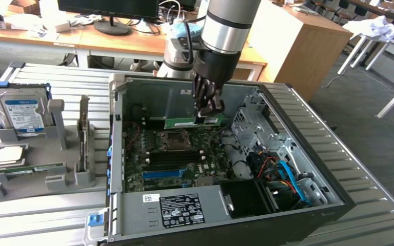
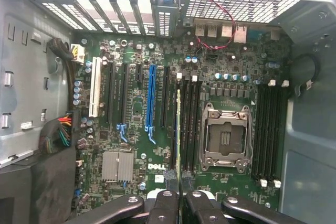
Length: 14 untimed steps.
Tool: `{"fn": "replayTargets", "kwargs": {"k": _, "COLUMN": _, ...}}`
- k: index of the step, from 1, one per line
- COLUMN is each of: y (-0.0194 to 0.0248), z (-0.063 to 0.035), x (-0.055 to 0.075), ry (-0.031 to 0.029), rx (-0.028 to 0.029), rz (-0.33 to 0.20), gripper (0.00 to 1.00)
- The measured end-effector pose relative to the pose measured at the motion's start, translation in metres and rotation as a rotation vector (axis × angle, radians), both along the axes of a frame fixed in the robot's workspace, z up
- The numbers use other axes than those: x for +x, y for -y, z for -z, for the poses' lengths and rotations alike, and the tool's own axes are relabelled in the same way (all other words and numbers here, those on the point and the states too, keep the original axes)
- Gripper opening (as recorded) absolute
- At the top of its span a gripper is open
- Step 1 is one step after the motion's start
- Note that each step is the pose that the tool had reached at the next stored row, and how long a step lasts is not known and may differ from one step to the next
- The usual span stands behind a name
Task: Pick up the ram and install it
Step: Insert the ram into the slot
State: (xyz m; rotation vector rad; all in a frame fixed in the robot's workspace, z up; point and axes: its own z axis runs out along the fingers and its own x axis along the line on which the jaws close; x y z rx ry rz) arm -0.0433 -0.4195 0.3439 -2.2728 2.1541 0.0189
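Note:
The ram (image 1: 193, 123) is a long green stick that hangs level above the motherboard (image 1: 176, 161) inside the open computer case (image 1: 117, 154). My gripper (image 1: 208, 110) comes straight down from above and is shut on the stick's upper edge. In the wrist view the ram (image 2: 179, 129) shows edge-on as a thin pale line between the fingertips (image 2: 170, 178) of my gripper (image 2: 179, 181). It runs along the black memory slots (image 2: 188, 124) beside the empty processor socket (image 2: 224, 139). Whether it touches a slot, I cannot tell.
A grey holder (image 1: 60, 177) at the exterior view's left carries a blue-labelled hard drive (image 1: 22, 114) and a square silver chip (image 1: 8, 156). Inside the case are a metal drive cage (image 1: 252, 125), blue cables (image 1: 287, 177) and a labelled power supply (image 1: 176, 210). More memory slots (image 2: 268, 129) lie beyond the socket.

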Motion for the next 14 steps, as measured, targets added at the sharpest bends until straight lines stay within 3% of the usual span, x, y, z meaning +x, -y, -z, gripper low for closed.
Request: {"fn": "replayTargets", "kwargs": {"k": 14, "y": 0.0, "z": 0.0027, "x": 0.0, "ry": -0.0001, "rx": 0.0, "rz": 0.0, "gripper": 0.13}}
